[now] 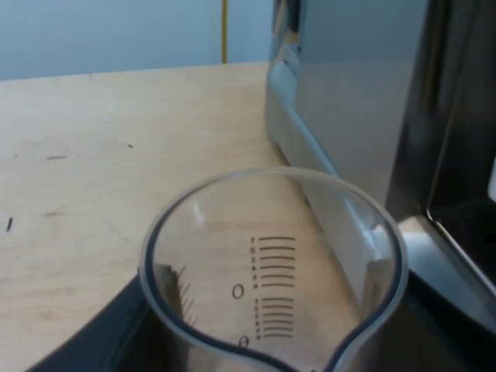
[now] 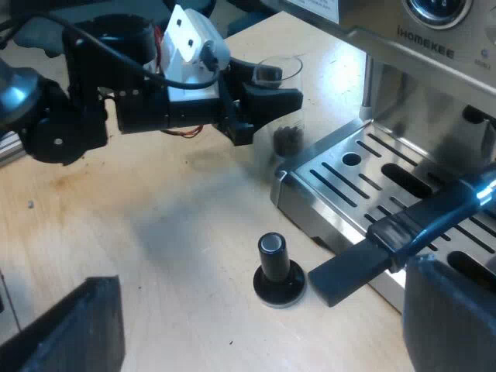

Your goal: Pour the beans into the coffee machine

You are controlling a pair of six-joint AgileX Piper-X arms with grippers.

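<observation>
1. Held the right gripper (image 2: 263, 337) spread wide and empty near the tamper (image 2: 277, 271), likely just clear of the work.
2. Clamped the left gripper (image 2: 279, 87) around the measuring glass (image 2: 285, 68), upright, presumably against spilling the beans (image 2: 288, 138).
3. Sat low beside the espresso machine (image 2: 434, 46), well below its top, so lifting probably due before pouring.

measuring glass (image 1: 271, 260) cut off at its base, scale digits too small to read; in the right wrist view partly hidden behind left gripper (image 2: 273, 87); espresso machine (image 2: 434, 85) cropped at its top.
</observation>
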